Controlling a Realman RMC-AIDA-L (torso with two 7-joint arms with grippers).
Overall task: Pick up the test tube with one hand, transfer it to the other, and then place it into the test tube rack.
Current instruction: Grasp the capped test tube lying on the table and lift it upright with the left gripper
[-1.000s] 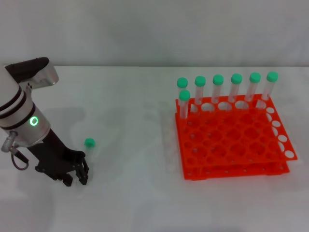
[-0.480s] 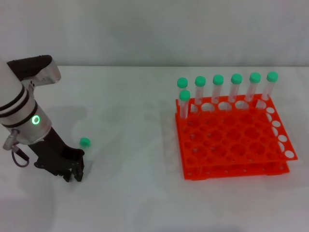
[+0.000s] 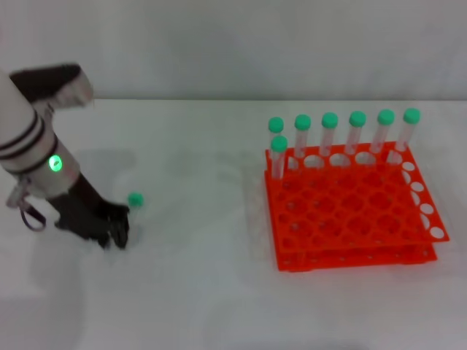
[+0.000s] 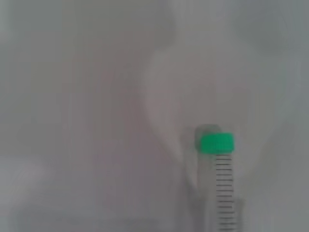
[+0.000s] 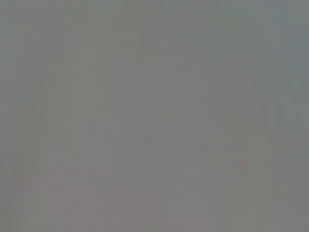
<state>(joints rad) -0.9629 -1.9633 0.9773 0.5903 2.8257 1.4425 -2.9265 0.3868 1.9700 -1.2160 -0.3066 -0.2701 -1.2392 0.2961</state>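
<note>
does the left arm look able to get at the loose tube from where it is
Yes. The left tool already holds the tube; the rack stands well off.

From my head view the left gripper (image 3: 113, 232) is smeared with blur, so I cannot tell how its fingers stand, and of the test tube (image 3: 134, 200) I make out only the green cap, the clear body beneath it being lost against the white table (image 3: 204, 292). In my left wrist view the test tube (image 4: 222, 183) is cut off by the picture's edge below its graduation marks, so its tip is hidden. My right wrist view gives me only a featureless grey blur, and I cannot see the right gripper anywhere.
</note>
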